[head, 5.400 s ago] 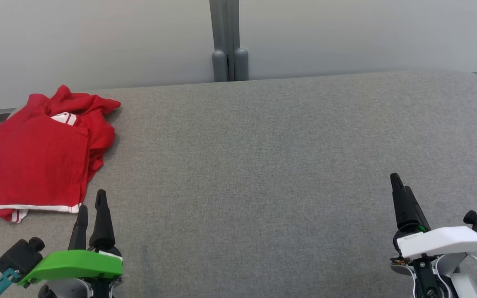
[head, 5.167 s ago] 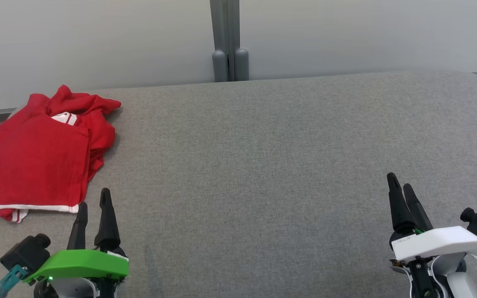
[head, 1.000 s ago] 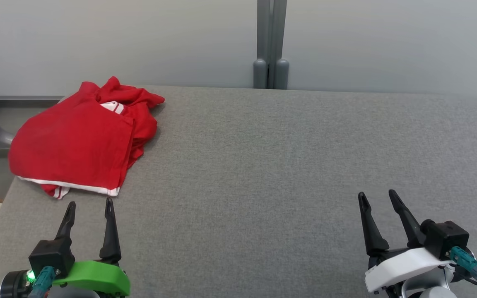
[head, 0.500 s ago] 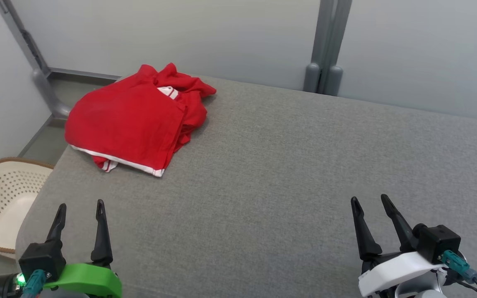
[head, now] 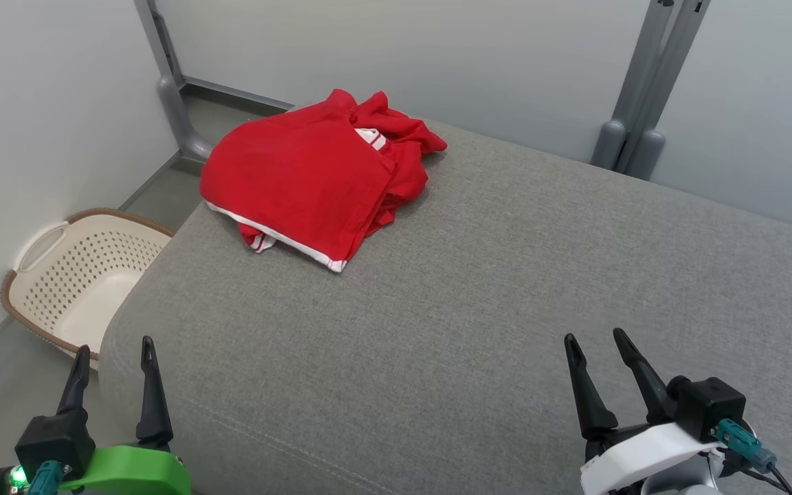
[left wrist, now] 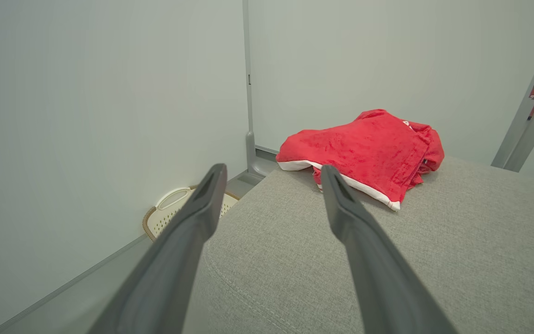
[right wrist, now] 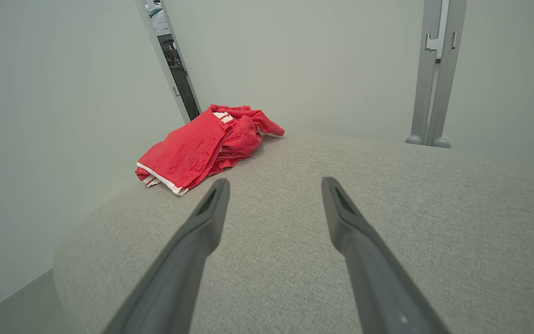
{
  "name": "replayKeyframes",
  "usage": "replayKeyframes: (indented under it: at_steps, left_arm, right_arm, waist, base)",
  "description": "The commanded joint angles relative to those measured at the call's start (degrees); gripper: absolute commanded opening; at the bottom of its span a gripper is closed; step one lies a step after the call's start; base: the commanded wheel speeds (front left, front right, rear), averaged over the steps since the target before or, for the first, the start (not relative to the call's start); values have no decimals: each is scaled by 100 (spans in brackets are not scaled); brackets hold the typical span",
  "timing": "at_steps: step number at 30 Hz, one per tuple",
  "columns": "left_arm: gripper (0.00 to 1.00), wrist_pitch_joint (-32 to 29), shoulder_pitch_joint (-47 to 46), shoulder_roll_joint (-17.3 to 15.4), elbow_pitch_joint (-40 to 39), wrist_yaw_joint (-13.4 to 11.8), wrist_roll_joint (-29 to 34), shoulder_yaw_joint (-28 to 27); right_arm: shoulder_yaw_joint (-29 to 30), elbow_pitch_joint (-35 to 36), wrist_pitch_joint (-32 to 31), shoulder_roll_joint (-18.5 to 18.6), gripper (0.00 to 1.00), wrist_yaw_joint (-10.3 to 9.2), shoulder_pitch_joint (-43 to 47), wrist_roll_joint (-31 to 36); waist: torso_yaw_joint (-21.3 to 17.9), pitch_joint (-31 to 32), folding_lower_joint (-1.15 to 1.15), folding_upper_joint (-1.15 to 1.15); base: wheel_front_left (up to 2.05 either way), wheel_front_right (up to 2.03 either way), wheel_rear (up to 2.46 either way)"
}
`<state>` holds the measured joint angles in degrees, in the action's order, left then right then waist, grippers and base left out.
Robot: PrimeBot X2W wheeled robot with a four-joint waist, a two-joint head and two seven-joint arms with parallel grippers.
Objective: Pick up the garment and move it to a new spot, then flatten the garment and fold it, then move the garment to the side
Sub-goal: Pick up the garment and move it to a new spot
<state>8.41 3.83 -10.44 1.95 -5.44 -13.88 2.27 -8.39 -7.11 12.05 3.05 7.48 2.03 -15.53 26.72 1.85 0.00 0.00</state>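
Our view is swinging left; the garment itself is not shifting.
We are turning so that the crumpled red garment (head: 306, 175), lying at the far left corner of the grey cushion (head: 478, 289) with a basket (head: 93, 256) on the floor beside that end, is coming nearer the middle of the head view. We are keeping the left gripper (head: 115, 346) and right gripper (head: 593, 335) well up above the near edge, jaws spread wide and empty, well apart from the cloth, probably readying the first pick-up.
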Motion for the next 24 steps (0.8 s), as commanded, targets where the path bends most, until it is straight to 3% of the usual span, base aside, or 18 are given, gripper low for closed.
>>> replayKeyframes:
  at_steps: [1,15,24]
  left_arm:
    - [100,37,80,-25,1,-17,-10,-5]
    - [100,234,51,2,115,-161,-96,-91]
    - [100,330,-862,-104,212,-51,-220,-143]
  right_arm:
    - [-11,-15,23,14,100,2,-24,-17]
    - [-164,-62,1,82,100,1,-81,-76]
    - [-85,108,-74,338,100,1,-285,-52]
  waist:
    - [126,-17,0,0]
    - [22,-68,0,0]
    - [-528,-603,0,0]
  base:
    - [0,0,0]
    - [0,0,0]
    - [0,0,0]
